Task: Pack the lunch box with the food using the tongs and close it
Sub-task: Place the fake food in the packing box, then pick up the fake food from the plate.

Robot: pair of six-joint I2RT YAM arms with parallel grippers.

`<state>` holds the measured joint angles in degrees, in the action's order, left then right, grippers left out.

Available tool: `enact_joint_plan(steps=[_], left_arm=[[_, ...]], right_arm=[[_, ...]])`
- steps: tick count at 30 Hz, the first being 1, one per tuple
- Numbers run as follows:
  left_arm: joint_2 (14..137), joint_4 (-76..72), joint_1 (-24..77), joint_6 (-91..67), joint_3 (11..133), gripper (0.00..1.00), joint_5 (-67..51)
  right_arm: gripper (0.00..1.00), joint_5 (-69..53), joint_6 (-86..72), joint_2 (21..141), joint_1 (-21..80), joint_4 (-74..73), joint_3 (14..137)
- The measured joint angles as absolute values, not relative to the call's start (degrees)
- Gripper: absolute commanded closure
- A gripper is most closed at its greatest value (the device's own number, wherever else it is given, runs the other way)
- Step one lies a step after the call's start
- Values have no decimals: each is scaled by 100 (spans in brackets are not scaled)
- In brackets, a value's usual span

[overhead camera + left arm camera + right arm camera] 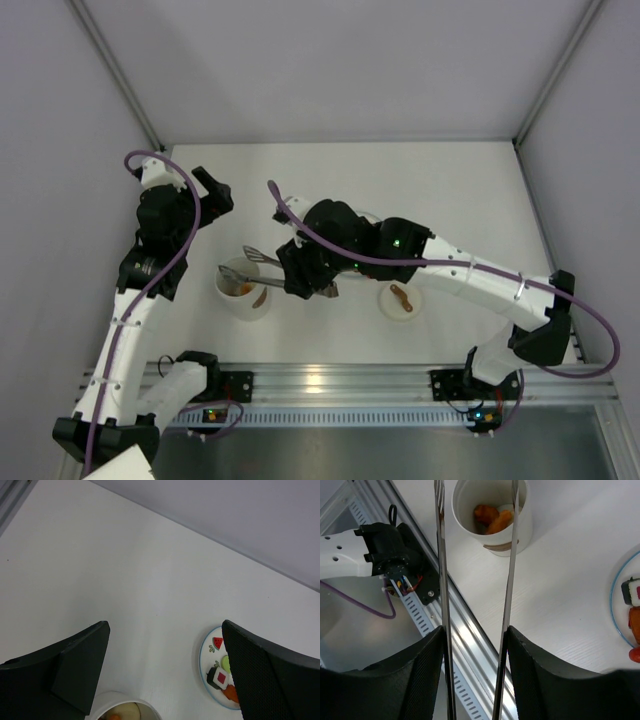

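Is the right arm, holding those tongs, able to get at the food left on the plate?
Probably yes. The jaws of the right gripper hold the tongs, tips apart over the lunch box. The plate with the food lies close beside it, with nothing in between.

No text, label, brand or number can be read in any of the views. The lunch box [485, 540], at the top of the right wrist view, bears only a small brown mark on its wall. The plate [202, 659], at the lower right of the left wrist view, shows printed pictures, not writing.
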<state>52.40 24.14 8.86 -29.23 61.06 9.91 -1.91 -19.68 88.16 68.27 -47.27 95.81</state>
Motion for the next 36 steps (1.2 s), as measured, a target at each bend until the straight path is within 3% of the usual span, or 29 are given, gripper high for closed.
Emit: enact_joint_plan(steps=[12, 21, 28, 36], left_arm=[[5240, 2414, 886, -2923, 6106, 1, 991], [5240, 2414, 886, -2923, 6106, 1, 989], [5240, 2414, 886, -2923, 6104, 1, 987], [5240, 2414, 886, -2923, 6104, 1, 987]], right_arm=[[50, 808, -1959, 8263, 6622, -4799, 9557], [50, 1942, -2117, 6893, 4904, -4895, 7736], [55, 2132, -2132, 7247, 4692, -4884, 6775], [58, 2272, -2126, 7684, 4630, -4803, 6560]])
